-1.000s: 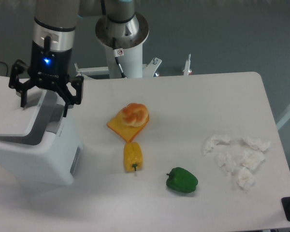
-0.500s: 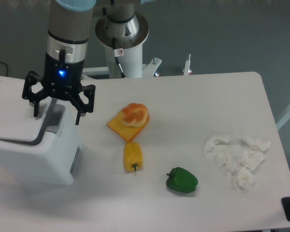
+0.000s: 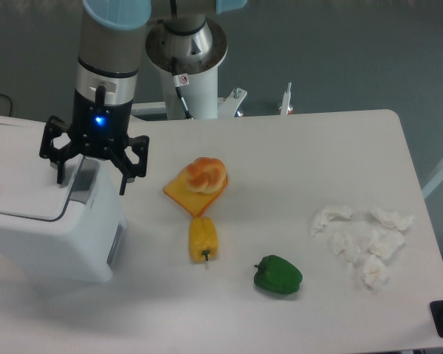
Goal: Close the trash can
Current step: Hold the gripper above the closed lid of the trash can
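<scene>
The trash can (image 3: 48,243) is a large white box at the table's left edge, partly cut off by the frame. Its flat white lid (image 3: 18,177) lies low on the top, with a thin dark line along its front edge. A grey latch strip (image 3: 83,175) sits at the right end of the top, and a grey panel (image 3: 115,242) is on the right side. My gripper (image 3: 91,181) hangs open over that right end. Its black fingers (image 3: 124,181) straddle the latch strip with nothing held between them.
A bread roll on an orange slice (image 3: 198,182) lies mid-table, a yellow pepper (image 3: 203,239) below it and a green pepper (image 3: 278,275) further right. Several crumpled white tissues (image 3: 363,240) lie at the right. The robot's base (image 3: 186,51) stands behind the table.
My gripper has moved right and slightly down, staying open. The lid now lies flatter, and the grey gap under its front edge has narrowed to a thin line.
</scene>
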Controlling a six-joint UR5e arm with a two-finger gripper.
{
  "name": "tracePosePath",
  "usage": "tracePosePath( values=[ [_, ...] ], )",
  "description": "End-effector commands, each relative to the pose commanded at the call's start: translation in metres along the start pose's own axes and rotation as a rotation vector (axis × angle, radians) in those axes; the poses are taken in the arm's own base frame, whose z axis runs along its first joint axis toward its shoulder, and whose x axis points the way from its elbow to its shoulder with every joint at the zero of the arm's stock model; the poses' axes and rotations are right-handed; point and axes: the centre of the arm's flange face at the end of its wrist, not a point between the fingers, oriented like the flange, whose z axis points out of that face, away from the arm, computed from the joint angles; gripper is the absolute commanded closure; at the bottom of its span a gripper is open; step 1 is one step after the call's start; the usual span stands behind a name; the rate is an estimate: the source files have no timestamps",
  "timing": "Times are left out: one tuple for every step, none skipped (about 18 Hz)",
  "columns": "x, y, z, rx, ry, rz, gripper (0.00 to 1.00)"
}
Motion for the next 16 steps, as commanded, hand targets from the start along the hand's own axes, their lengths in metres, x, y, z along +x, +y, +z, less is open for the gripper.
tracePosePath(
  values=[
    [-0.0005, 0.0001, 0.0011, -0.003, -0.001, 0.0, 0.0],
    [-0.0014, 0.0009, 0.0033, -0.008, -0.002, -0.003, 0.0],
    [-0.0027, 0.0016, 0.0042, -0.009, -0.004, -0.003, 0.0],
    [-0.003, 0.0015, 0.0051, -0.01, -0.004, -0.003, 0.0],
    [-0.0025, 0.0016, 0.0063, -0.012, -0.003, -0.003, 0.0],
    [-0.003, 0.0015, 0.0052, -0.01, -0.004, -0.003, 0.0],
    [-0.003, 0.0015, 0.0052, -0.01, -0.004, -0.003, 0.0],
    [-0.003, 0.0015, 0.0052, -0.01, -0.004, -0.003, 0.0],
    [-0.0035, 0.0019, 0.0067, -0.013, -0.003, -0.006, 0.0],
    [-0.0034, 0.0015, 0.0061, -0.012, -0.004, -0.005, 0.0],
    [-0.0034, 0.0014, 0.0061, -0.012, -0.004, -0.005, 0.0],
    [-0.0036, 0.0021, 0.0069, -0.015, -0.003, -0.006, 0.0],
    [-0.003, 0.0019, 0.0078, -0.015, -0.002, -0.005, 0.0],
    [-0.0032, 0.0014, 0.0081, -0.015, -0.002, -0.005, 0.0],
    [-0.0036, 0.001, 0.0065, -0.013, -0.003, -0.006, 0.0],
    [-0.003, 0.0008, 0.0051, -0.012, -0.002, -0.005, 0.0]
  ],
)
